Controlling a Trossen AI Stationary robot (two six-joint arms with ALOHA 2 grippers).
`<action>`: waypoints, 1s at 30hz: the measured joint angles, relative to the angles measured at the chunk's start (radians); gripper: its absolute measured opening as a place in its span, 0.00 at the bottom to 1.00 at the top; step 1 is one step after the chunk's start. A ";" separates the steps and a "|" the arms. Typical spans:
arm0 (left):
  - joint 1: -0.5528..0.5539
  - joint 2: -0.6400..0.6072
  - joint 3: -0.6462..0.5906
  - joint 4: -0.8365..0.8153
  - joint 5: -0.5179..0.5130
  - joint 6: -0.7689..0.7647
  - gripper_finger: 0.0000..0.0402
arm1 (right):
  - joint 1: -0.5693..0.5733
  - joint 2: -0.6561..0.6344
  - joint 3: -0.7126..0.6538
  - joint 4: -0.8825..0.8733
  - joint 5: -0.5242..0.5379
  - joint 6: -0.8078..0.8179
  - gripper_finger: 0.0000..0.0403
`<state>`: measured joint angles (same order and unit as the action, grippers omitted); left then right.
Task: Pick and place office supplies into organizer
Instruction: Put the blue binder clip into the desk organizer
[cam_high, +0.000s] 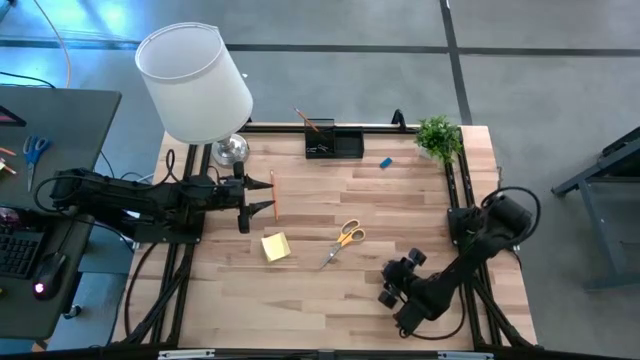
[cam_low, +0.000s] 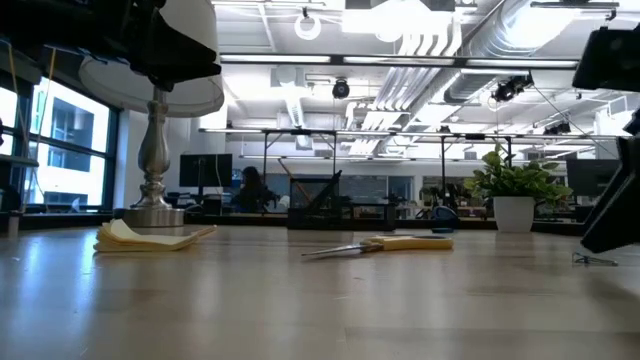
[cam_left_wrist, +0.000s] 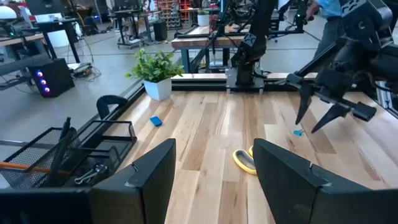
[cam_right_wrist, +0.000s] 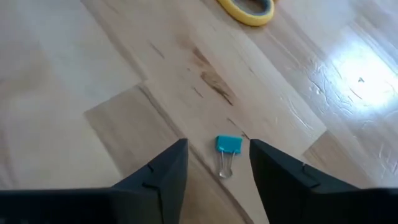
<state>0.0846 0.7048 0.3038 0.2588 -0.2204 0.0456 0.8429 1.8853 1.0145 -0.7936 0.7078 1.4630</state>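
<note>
Wooden tabletop bearing lamp, organizer, plant, eraser, pencils, sticky-note pad, scissors, binder clip.

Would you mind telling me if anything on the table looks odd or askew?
The sticky pad near the lamp: its top sheets curl up instead of lying flat. Otherwise nothing is spilled or damaged; supplies are just scattered.

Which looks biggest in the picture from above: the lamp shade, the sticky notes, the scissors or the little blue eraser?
Biggest to smallest, as they look from above:
1. Lamp shade, though it stands taller and so nearer the camera, which makes it look bigger.
2. Scissors.
3. Sticky notes.
4. Blue eraser.
</note>
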 joint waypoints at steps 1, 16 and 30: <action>0.000 0.000 0.000 0.000 0.000 0.000 0.51 | 0.000 0.004 0.000 -0.004 0.009 0.008 0.40; 0.000 0.000 0.000 -0.008 0.003 0.000 0.51 | 0.060 0.009 -0.114 0.097 0.121 0.256 0.33; 0.000 0.000 0.000 -0.009 0.003 0.000 0.51 | 0.038 0.009 -0.114 0.123 0.151 0.204 0.33</action>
<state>0.0846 0.7048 0.3038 0.2498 -0.2173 0.0457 0.8806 1.8938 0.9009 -0.6708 0.8585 1.6672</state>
